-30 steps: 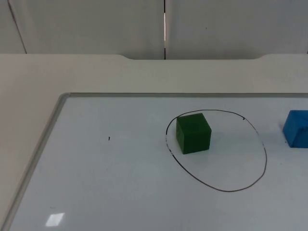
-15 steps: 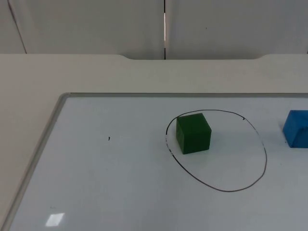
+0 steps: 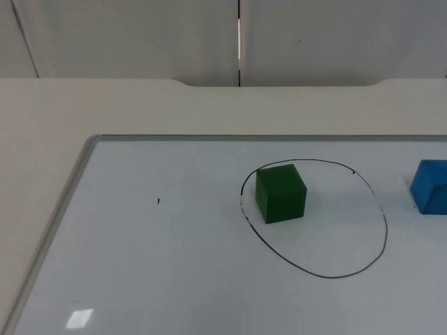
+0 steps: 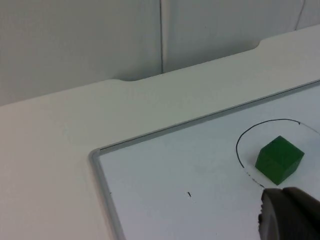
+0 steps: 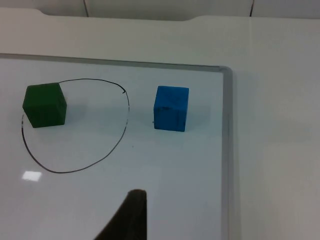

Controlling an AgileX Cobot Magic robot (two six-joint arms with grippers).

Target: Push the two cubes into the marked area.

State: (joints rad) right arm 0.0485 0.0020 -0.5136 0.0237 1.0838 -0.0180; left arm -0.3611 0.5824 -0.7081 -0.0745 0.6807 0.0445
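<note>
Table (image 3: 140,105): white top, ends at the grey partition wall (image 3: 140,35).
Whiteboard (image 3: 174,279): lies flat on the table, silver frame, carries both cubes.
Marked area (image 3: 314,220): a black hand-drawn oval on the whiteboard.
Green cube (image 3: 281,193): inside the oval, close to the line on the left arm's side; also seen from the left wrist (image 4: 279,159) and the right wrist (image 5: 45,105).
Blue cube (image 3: 431,185): on the whiteboard outside the oval, near it on the right arm's side, between the line and the board's frame (image 5: 171,108).
Left gripper (image 4: 289,215): above the whiteboard near the green cube, apart from it; the jaws are closed.
Right gripper (image 5: 127,217): above the whiteboard, well apart from the blue cube; whether the jaws are open or closed cannot be told.
</note>
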